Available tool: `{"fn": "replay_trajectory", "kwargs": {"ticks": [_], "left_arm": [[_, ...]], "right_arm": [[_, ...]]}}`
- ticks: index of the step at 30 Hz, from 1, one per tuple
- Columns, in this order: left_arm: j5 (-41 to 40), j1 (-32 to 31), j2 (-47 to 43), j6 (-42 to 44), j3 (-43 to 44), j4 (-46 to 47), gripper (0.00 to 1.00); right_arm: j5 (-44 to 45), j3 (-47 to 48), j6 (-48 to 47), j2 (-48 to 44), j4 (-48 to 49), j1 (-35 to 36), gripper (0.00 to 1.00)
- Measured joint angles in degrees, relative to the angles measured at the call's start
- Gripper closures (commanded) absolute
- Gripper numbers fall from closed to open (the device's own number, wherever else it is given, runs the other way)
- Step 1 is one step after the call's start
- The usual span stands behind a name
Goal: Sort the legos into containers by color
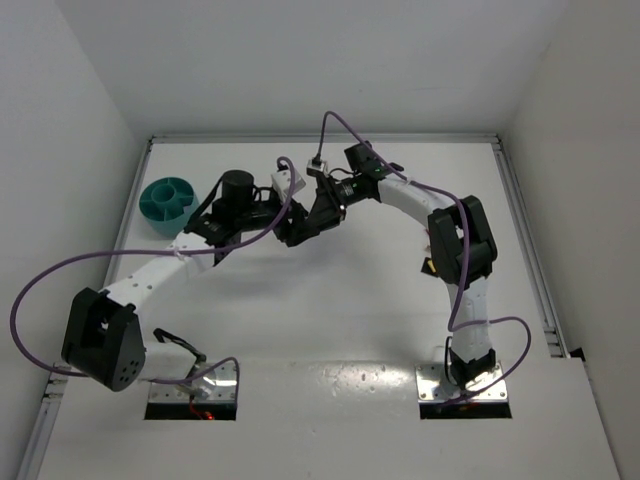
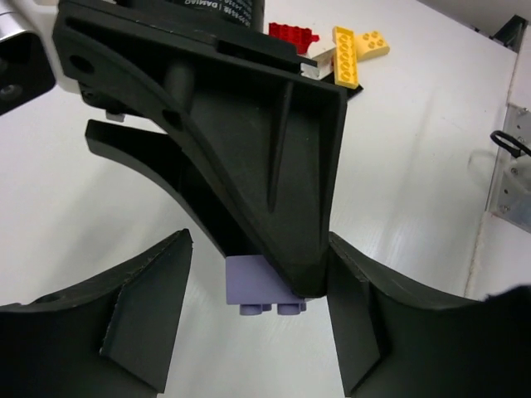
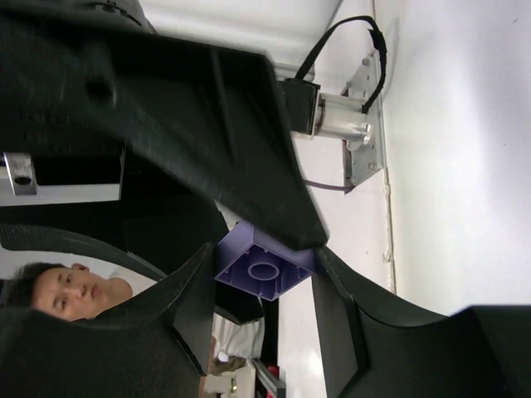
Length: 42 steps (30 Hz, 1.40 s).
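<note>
Passing a purple brick (image 3: pixel 264 272) between arms toward the far edge of the tabletop (image 1: pixel 330 320), the right gripper (image 3: pixel 264 261) squeezed it while the left gripper (image 2: pixel 259 239) stood open around it; next, I think, the left had to close and carry it to the teal bowl (image 1: pixel 167 203) at the far-left corner.

Lavender brick (image 2: pixel 261 286): you see one flat pale purple, with no pattern.
Red brick (image 2: pixel 292 35): solid bright red.
Yellow bricks (image 2: pixel 348 58): both the same warm yellow.
Pale brick (image 2: pixel 318 68): perhaps white or tan; your left wrist view shows only a sliver.
Bowl (image 1: pixel 165 200): teal throughout.
Table (image 1: pixel 330 300): plain glossy white.
Cables (image 1: pixel 70 263): purple.
Arm links (image 1: pixel 150 280): white, with black joints.
</note>
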Motion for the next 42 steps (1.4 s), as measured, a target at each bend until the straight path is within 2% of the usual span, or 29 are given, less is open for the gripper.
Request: {"fn": "replay_trajectory", "kwargs": {"ticks": [3, 11, 15, 19, 24, 26, 29, 42], "left_arm": [[0.04, -0.72, 0.2, 0.68, 0.09, -0.22, 0.4], [-0.35, -1.03, 0.7, 1.49, 0.24, -0.7, 0.38], [-0.44, -1.09, 0.7, 1.51, 0.24, -0.76, 0.45], [-0.76, -1.14, 0.68, 1.81, 0.24, -0.57, 0.47], [-1.4, -1.14, 0.68, 1.86, 0.24, -0.63, 0.38], [-1.6, -1.07, 0.68, 1.73, 0.24, -0.61, 0.29], [-2.47, -0.74, 0.68, 1.42, 0.24, -0.83, 0.29], [-1.42, -0.59, 0.63, 1.49, 0.24, -1.97, 0.65]], "right_arm": [[0.02, 0.0, 0.04, -0.02, 0.02, 0.07, 0.66], [0.07, 0.0, 0.04, -0.02, 0.02, 0.11, 0.66], [0.26, 0.0, 0.04, -0.11, 0.07, 0.09, 0.66], [1.05, 0.0, 0.24, -0.39, 0.07, -0.17, 0.66], [1.46, -0.61, 0.2, -1.16, 0.48, -0.26, 0.66], [1.42, -0.94, 0.24, -1.66, 0.87, -0.35, 0.66], [1.31, -1.01, 0.22, -2.05, 1.2, -0.5, 0.66], [3.56, -1.84, 2.21, -2.38, 2.8, -0.63, 0.66]]}}
